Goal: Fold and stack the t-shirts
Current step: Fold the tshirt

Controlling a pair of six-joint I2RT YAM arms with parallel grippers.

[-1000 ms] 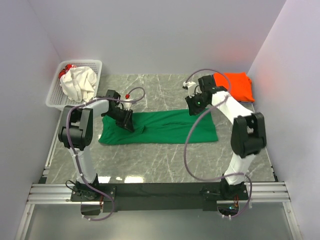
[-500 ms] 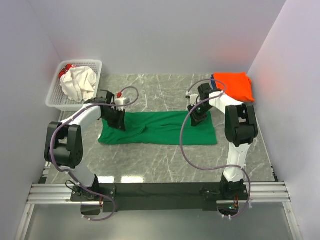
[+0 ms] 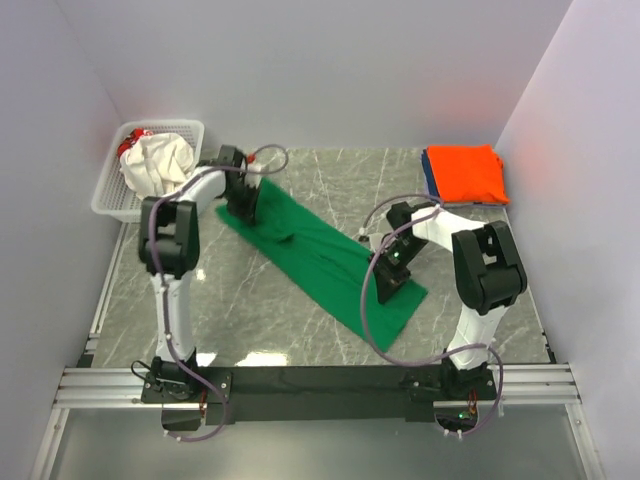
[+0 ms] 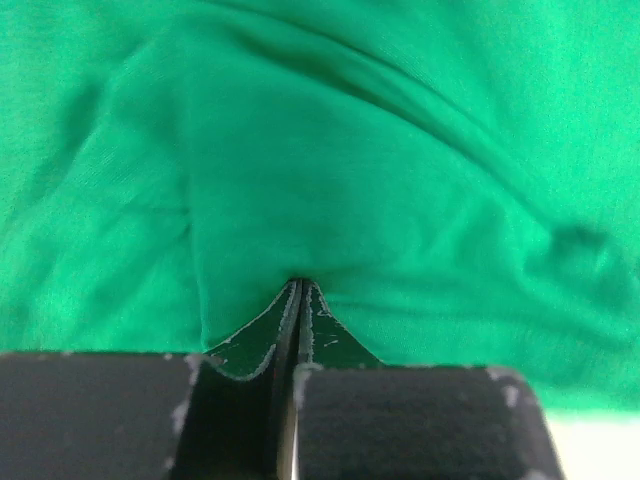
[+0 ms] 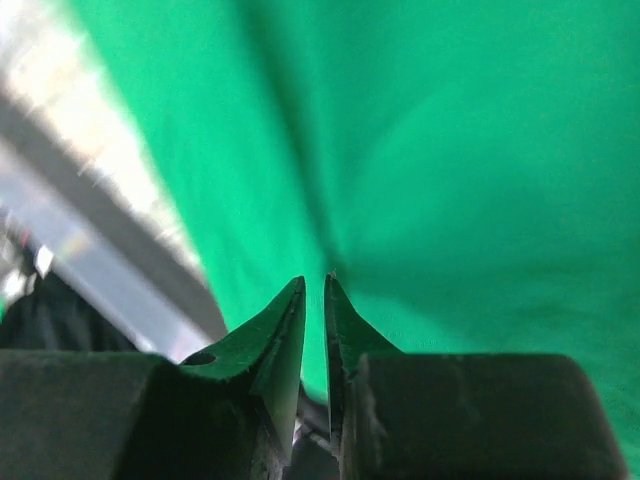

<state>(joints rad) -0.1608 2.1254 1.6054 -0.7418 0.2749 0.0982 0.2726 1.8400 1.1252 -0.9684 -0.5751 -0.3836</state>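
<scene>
One orange t-shirt (image 3: 465, 172), overhead only

I see a dark green t-shirt (image 3: 320, 255) folded into a long, narrow band. It lies creased and diagonal across the table (image 3: 250, 310), from far left to near right. A bright orange t-shirt (image 3: 465, 172), folded square, sits on a blue t-shirt (image 3: 427, 180) in the far right corner. A cream-white t-shirt (image 3: 160, 165) lies crumpled in the basket (image 3: 110, 195).

You had one camera overhead looking down; both wrist cameras faced, very close, the green t-shirt (image 3: 320, 260) it also saw.
</scene>
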